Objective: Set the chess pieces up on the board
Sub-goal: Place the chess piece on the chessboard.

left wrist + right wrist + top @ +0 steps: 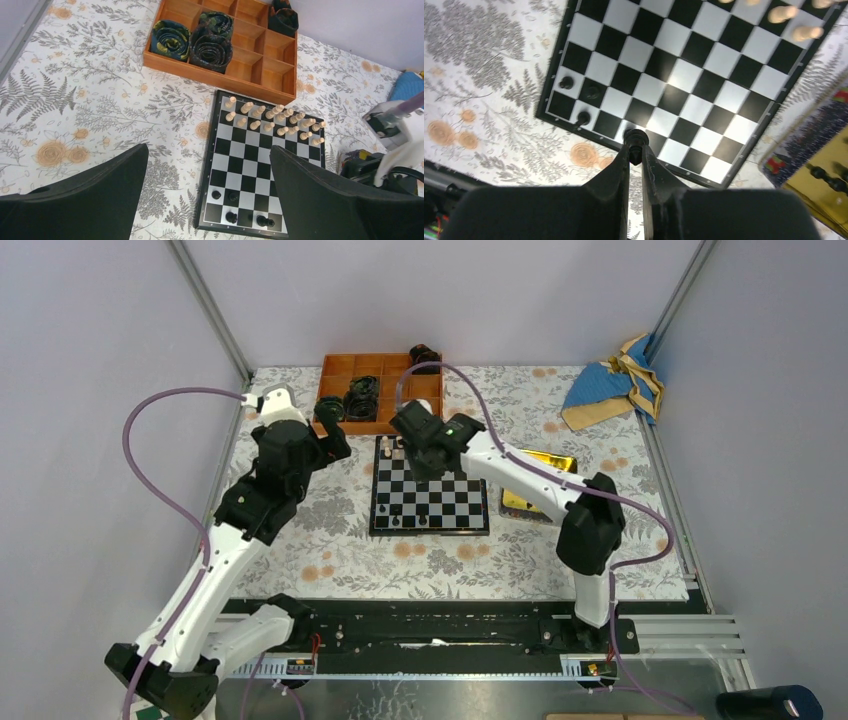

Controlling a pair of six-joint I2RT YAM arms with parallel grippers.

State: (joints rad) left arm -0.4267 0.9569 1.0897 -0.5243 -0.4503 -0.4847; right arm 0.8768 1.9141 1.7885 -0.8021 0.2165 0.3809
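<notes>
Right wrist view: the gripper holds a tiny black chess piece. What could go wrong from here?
The right gripper pinches the tiny black chess piece only at its fingertips, so it may slip or land tilted. Several other black chessmen stand close together near one corner of the black-and-white checkered board; the wide fingers could knock one over when lowering.

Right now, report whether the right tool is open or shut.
Shut on a black chess piece: in the right wrist view the right tool has its two fingers pinching the piece between their tips, above the board.
</notes>
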